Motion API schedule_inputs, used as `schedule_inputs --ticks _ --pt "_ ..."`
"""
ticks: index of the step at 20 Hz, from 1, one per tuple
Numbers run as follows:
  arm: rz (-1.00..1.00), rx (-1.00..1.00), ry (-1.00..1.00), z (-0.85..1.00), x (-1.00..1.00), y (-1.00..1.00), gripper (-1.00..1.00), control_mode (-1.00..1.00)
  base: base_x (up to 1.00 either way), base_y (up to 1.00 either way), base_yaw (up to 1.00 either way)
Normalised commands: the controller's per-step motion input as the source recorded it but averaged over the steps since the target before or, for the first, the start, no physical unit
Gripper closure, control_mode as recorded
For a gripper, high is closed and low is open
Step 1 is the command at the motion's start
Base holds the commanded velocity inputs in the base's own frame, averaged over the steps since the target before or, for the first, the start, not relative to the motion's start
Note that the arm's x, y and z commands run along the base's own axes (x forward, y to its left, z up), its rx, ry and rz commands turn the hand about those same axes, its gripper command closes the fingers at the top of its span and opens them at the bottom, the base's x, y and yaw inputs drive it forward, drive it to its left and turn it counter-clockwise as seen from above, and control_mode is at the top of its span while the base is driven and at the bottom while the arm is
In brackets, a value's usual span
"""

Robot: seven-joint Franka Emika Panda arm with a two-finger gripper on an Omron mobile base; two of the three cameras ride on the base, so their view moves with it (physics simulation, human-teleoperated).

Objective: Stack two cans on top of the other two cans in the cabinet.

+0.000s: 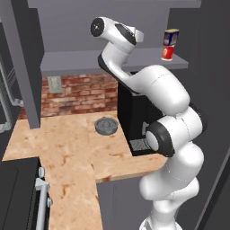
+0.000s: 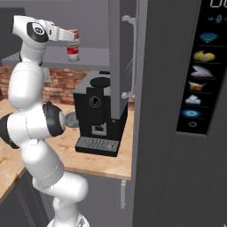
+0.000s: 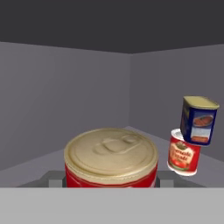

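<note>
Inside the grey cabinet (image 1: 90, 60) a dark-blue can with a yellow lid (image 3: 199, 120) rests slightly tilted on a red-and-white can (image 3: 183, 155). This pair stands at the shelf's right end in the left base view, blue can (image 1: 171, 36) over red can (image 1: 167, 53). My gripper (image 2: 73, 37) reaches over the shelf (image 2: 93, 57) and is shut on another red can (image 2: 73, 36), which sits directly above a second red can (image 2: 73, 54). The hand view has the held red can (image 3: 111, 153) close up, lid showing, a fingertip (image 3: 56, 179) at each side of it.
A black coffee machine (image 1: 130, 108) stands on the wooden counter (image 1: 67, 148) right below the shelf. A grey round dish (image 1: 106, 125) lies beside it. The open cabinet door (image 2: 122, 53) hangs to the right of my hand. A tall dark appliance panel (image 2: 177, 133) fills the right side.
</note>
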Motion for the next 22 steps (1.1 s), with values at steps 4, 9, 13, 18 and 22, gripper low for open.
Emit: schedule_inputs --ticks 4,9,13,18,22 --pt "0.0 0.0 0.01 0.0 0.16 0.0 1.0 -1.0 0.0 0.0 0.0" --pt "0.0 0.0 0.02 0.0 0.06 0.0 1.0 -1.0 0.0 0.0 0.0" --pt "0.0 0.0 0.02 0.0 0.0 0.01 1.0 -1.0 0.0 0.0 0.0" --pt "0.0 0.0 0.02 0.0 0.0 0.04 1.0 -1.0 0.0 0.0 0.0" --pt "0.0 0.0 0.01 0.0 0.0 0.03 1.0 -1.0 0.0 0.0 0.0"
